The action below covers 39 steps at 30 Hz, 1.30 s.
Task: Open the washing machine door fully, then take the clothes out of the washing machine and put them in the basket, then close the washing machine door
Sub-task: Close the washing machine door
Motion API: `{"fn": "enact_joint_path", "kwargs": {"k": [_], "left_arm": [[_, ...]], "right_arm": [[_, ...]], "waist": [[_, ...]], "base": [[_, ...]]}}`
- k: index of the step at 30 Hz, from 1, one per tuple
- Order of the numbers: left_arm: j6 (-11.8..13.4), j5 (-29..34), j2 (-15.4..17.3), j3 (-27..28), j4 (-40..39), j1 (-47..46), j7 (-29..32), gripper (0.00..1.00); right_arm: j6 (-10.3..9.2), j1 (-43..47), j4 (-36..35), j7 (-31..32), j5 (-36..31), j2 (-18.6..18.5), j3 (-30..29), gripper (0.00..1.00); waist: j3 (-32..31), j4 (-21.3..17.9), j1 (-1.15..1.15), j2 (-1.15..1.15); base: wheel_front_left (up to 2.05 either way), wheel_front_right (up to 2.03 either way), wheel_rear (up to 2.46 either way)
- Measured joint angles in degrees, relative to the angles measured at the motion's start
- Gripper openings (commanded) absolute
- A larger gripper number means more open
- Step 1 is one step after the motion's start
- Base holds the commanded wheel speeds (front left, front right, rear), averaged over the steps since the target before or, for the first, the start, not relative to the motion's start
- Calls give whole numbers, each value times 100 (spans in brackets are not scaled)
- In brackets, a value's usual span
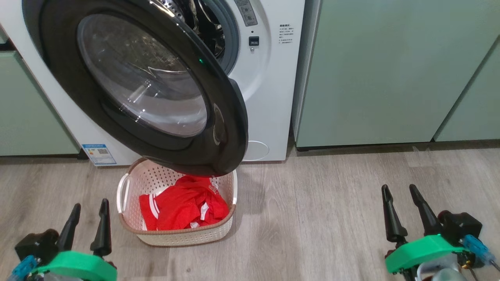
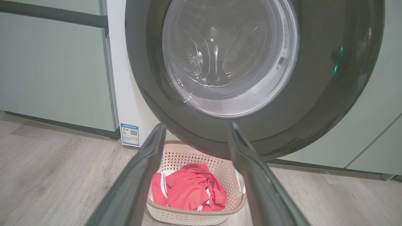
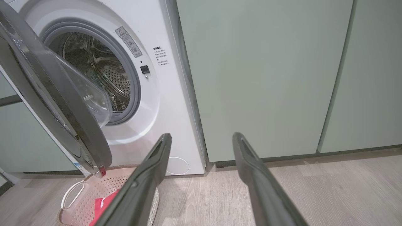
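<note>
Left pincer (image 1: 90,203) and right pincer (image 1: 399,187) gape empty — the clothes (image 1: 183,205) lie in the basket (image 1: 187,236)

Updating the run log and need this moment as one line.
washing machine door: open | clothes: in basket | left gripper: open, empty | right gripper: open, empty | remaining: close door

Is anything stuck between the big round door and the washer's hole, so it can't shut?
Nothing visible. The gap between the door and the washer opening looks clear. The basket with the red clothes sits on the floor below the door.
</note>
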Motion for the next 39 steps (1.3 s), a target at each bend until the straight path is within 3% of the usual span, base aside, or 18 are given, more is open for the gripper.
{"fn": "enact_joint_path", "kwargs": {"k": [11,12,13,14,15,19,25,33,39], "left_arm": [[0,182,-19,121,88,-5,0,100],[0,182,-19,121,88,-5,0,100],[0,182,-19,122,90,-5,0,100],[0,183,-19,127,91,-5,0,100],[0,191,-19,132,91,-6,0,100],[0,286,-33,113,96,-8,0,100],[-1,334,-103,35,148,-37,0,100],[-1,393,-223,-148,220,-125,0,100],[-1,393,-339,-360,290,-292,0,100]], "right_arm": [[0,5,1,0,1,24,-8,100],[0,5,1,0,1,24,-8,66],[0,5,-23,0,1,25,-35,49],[0,4,-113,0,0,26,-97,16],[0,-2,-227,0,0,26,-186,0],[0,-52,-561,-1,9,32,-528,0],[0,-603,-979,-1,73,33,-409,0],[0,-1433,-1221,-20,249,-16,714,0],[0,-1877,-482,-20,432,-37,1782,0]], "waist": [[24,-1,0,0],[24,-1,0,0],[27,4,0,0],[33,10,0,0],[38,20,0,0],[62,120,0,0],[117,405,0,0],[200,965,0,0],[257,1469,0,0]], "base": [[0,0,0],[0,0,0],[0,0,0],[0,0,0],[0,0,0],[0,0,0],[0,0,0],[0,0,0],[0,0,0]]}}
